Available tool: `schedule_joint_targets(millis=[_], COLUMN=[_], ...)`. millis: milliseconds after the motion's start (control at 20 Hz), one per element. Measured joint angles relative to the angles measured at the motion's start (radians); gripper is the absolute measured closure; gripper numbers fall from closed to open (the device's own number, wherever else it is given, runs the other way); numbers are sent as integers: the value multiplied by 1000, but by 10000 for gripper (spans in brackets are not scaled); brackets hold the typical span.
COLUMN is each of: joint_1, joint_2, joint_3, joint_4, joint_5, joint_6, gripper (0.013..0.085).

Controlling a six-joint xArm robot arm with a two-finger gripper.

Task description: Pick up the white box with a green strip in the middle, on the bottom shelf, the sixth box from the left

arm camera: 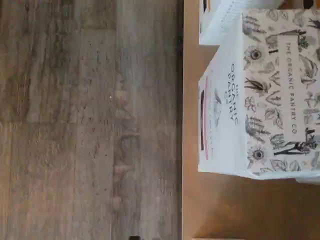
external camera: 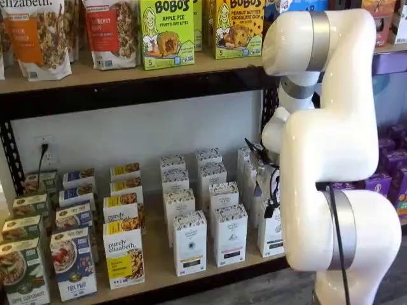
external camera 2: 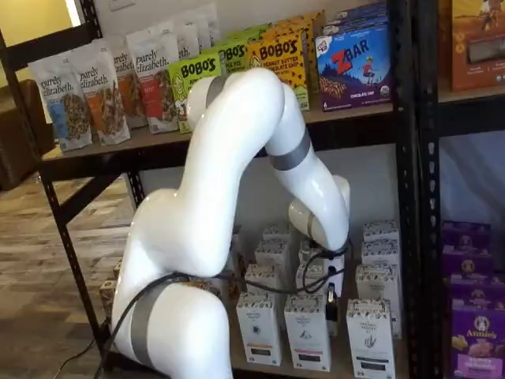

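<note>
- At the left of the bottom shelf [external camera: 154, 264], in a shelf view, stand green [external camera: 22, 272] and blue [external camera: 73, 264] cartons, then yellow-and-white "purely elizabeth" boxes [external camera: 124, 254].
- Right of these come rows of tall white cartons with patterned tops. The two leftmost in the front row [external camera: 189, 243] [external camera: 230, 235] stand upright near the board's front edge.
- The white box [external camera: 271, 234] is the next front-row carton to the right. It stands upright on the board, and the arm [external camera: 331, 146] covers its right side. The other shelf view shows it whole [external camera 2: 369, 338], as the rightmost carton in the front row.
- The gripper [external camera 2: 331, 306] hangs from the arm's wrist with a black cable looped beside it. It is just left of the white box's top, over the gap between that box and the front carton to its left [external camera 2: 308, 332].
- Only a narrow dark part of the gripper shows, side-on, so I cannot tell whether the fingers are parted or closed. No carton appears lifted.
- The wrist view looks down on a patterned "The Organic Pantry Co" carton [arm camera: 260, 100] at the front of the tan board [arm camera: 215, 205], with grey wood floor [arm camera: 85, 120] beyond the edge. I cannot tell whether this is the white box.
</note>
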Motion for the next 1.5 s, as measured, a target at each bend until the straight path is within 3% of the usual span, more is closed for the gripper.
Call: schedule_joint_targets(millis=[50,100,150,400,650,800,1100,1500], joint_1=[-1,0,5,25,21,10,-5,-19], joint_2=[1,-1,-6,-26,-2,33,118,243], joint_3=[-9,-30,-37,-29,-47,-74,-163,-316], joint_4=[-23,-84,-115,-142,-240,-267,-278,-367], joint_5=[27,89,118,118,87,57,39,72], joint_6=[22,79,113,159,240,252,246,312], gripper=[130,130,130,130,130,130,130,130])
